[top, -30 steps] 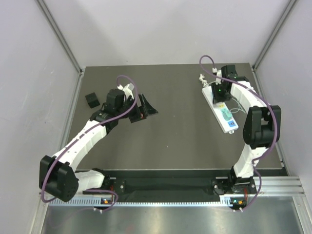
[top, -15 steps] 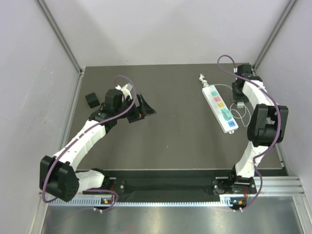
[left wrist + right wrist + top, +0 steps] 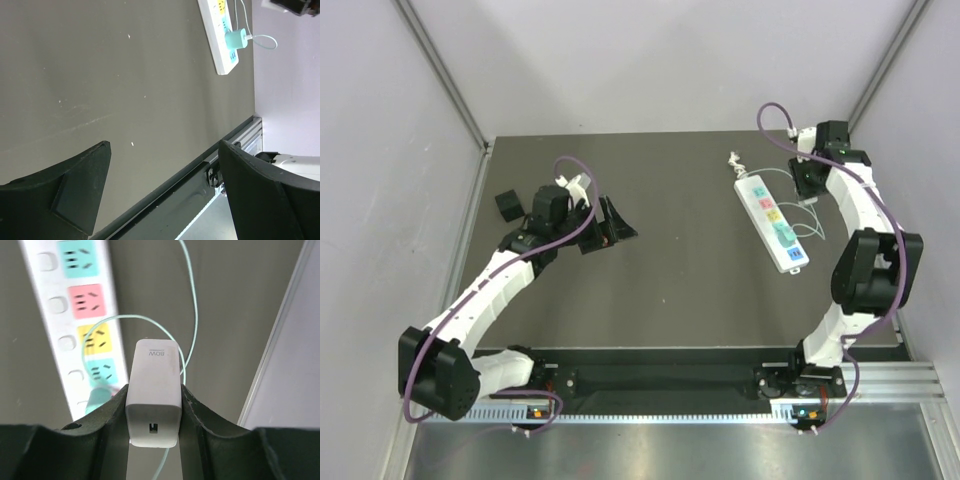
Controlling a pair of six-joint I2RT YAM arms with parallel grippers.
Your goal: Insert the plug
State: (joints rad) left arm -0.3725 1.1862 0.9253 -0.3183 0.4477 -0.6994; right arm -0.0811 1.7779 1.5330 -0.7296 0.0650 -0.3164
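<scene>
The right fingers (image 3: 112, 415) are clamping a white charger (image 3: 153, 375) between them, pressing on its two long sides and gripping it narrowly. The charger's port end is facing the wrist camera and its printed face is pointing up at it. The charger is hanging above the worktop (image 3: 670, 270), just beside the power strip (image 3: 60, 325) and not touching it. In the right wrist view it is sitting level with the strip's yellow and blue-green sockets. A teal cable (image 3: 192, 315) is looping across the worktop under the charger. A teal plug (image 3: 235, 39) is sitting in a socket near the strip's near end. From above, the right arm is reaching to the far right of the worktop, next to the far end of the strip (image 3: 772, 222), which is lying at a slant.

The left fingers (image 3: 75, 190) are standing wide apart with nothing between them, hovering over bare worktop on the left side, well apart from the strip. A small black block (image 3: 508, 205) is lying near the left edge of the worktop, beside the left arm.
</scene>
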